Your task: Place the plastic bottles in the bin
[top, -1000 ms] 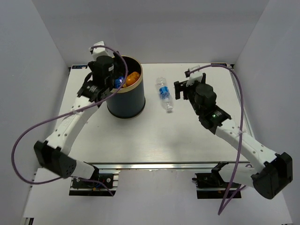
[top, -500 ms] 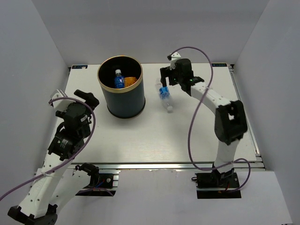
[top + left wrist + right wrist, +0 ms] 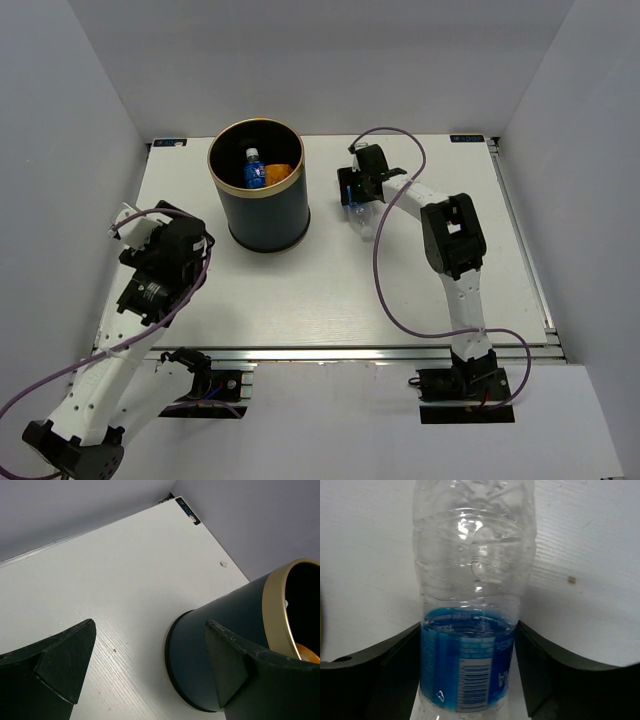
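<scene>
The dark bin (image 3: 262, 222) with a gold rim stands at the back left; in it I see a blue-labelled bottle (image 3: 254, 170) and an orange bottle (image 3: 284, 171). One clear bottle (image 3: 358, 216) with a blue label lies on the table right of the bin. My right gripper (image 3: 351, 190) is down over it. In the right wrist view the fingers (image 3: 395, 672) press both sides of the bottle's (image 3: 470, 580) label, and the right gripper (image 3: 467, 630) is shut on it. My left gripper (image 3: 185, 232) is open and empty, near-left of the bin (image 3: 235, 640).
White walls enclose the table on the left, back and right. The purple cable of the right arm (image 3: 385, 290) loops over the middle of the table. The left wrist view shows the table's far left corner (image 3: 187, 512).
My left gripper left the bin's rim and drew back to the near left. My right gripper moved left and down onto the lying clear bottle and closed round its label.
</scene>
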You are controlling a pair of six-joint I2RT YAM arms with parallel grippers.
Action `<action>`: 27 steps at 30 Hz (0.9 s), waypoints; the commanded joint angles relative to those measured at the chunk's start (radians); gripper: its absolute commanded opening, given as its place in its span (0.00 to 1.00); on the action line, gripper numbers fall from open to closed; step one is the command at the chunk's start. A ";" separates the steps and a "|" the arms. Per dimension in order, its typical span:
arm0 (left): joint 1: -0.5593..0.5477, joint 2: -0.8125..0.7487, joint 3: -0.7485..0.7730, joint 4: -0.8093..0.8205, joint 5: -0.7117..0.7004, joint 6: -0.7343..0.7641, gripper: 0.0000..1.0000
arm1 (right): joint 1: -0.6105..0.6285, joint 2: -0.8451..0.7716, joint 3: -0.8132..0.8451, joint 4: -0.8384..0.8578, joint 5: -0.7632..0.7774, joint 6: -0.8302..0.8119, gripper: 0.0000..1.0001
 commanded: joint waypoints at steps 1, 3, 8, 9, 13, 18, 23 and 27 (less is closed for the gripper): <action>0.000 0.023 -0.008 -0.013 -0.054 -0.030 0.98 | 0.002 -0.037 0.022 0.023 -0.033 0.048 0.71; 0.000 0.037 -0.004 -0.011 -0.049 -0.023 0.98 | 0.002 -0.066 0.024 0.015 -0.039 0.048 0.66; 0.001 0.077 -0.022 0.025 -0.039 0.014 0.98 | 0.003 -0.273 0.026 0.079 -0.088 -0.002 0.61; 0.003 0.081 -0.027 0.068 -0.025 0.032 0.98 | 0.005 -0.338 0.021 0.133 -0.137 -0.019 0.61; 0.032 0.110 -0.030 0.111 0.049 0.061 0.98 | 0.016 -0.442 0.045 0.278 -0.303 -0.096 0.61; 0.121 0.136 -0.059 0.191 0.186 0.113 0.98 | 0.146 -0.436 0.209 0.380 -0.355 -0.209 0.64; 0.237 0.155 -0.080 0.220 0.334 0.134 0.98 | 0.250 -0.303 0.329 0.616 -0.357 -0.156 0.65; 0.284 0.170 -0.080 0.207 0.368 0.139 0.98 | 0.285 -0.165 0.470 0.690 -0.388 -0.095 0.70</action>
